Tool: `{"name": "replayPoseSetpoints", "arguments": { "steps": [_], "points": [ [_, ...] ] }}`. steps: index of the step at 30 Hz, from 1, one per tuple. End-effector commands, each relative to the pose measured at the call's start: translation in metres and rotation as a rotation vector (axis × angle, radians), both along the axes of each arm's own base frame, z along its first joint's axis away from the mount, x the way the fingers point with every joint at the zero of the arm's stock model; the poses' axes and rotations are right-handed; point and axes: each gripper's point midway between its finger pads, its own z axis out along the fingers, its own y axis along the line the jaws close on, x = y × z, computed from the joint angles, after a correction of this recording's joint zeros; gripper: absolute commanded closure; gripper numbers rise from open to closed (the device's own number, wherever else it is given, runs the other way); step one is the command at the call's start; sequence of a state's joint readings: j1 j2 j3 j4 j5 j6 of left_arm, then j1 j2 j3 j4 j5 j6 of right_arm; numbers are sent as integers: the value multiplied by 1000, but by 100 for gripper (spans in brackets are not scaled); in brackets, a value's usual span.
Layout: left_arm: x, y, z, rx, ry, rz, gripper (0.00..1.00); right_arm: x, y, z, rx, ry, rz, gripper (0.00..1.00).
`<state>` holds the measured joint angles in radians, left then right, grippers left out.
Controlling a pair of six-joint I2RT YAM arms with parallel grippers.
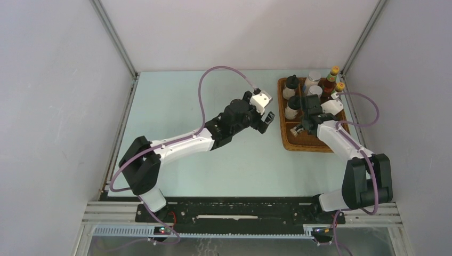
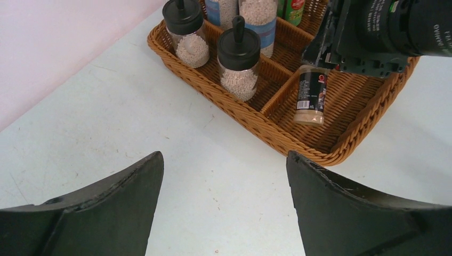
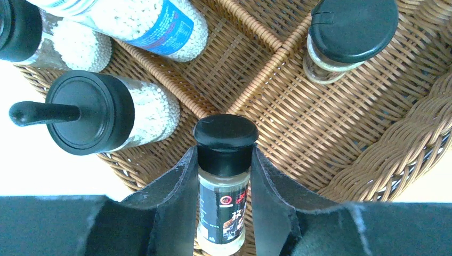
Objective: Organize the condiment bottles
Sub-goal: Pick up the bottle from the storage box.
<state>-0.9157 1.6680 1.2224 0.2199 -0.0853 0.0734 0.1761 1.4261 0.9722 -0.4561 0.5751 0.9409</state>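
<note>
Pale table [image 1: 213,160], grey walls [image 1: 53,106] on three sides. Wicker tray [image 1: 306,148] at two o'clock. Right gripper [image 3: 224,156] clamped on dark-label jar [image 3: 225,133]; left gripper [image 2: 222,160] jaws apart, empty.

Table [image 1: 186,101] left of the tray [image 1: 306,149] lies open; bottles [image 1: 291,86] crowd its far compartments.

Small upright condiment bottles [image 1: 312,80] crowded the far end of the brown wicker divided tray [image 1: 297,145]; the right pincer [image 1: 301,127] hung over its near part.
</note>
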Motion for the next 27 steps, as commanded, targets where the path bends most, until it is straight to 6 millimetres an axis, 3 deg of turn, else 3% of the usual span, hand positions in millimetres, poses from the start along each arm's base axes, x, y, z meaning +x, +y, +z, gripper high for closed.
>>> {"name": "replayPoseSetpoints", "arguments": {
  "steps": [1, 10, 27],
  "points": [
    [-13, 5, 6, -36, 24, -35, 11, 1, -6, 13, -71, -57, 7, 100],
    [-27, -9, -11, -40, 87, -132, 11, -5, -2, 22, -179, -139, 40, 100],
    [-31, -8, -36, -15, 123, -145, 11, 9, 9, 40, -344, -326, 89, 100]
  ]
}}
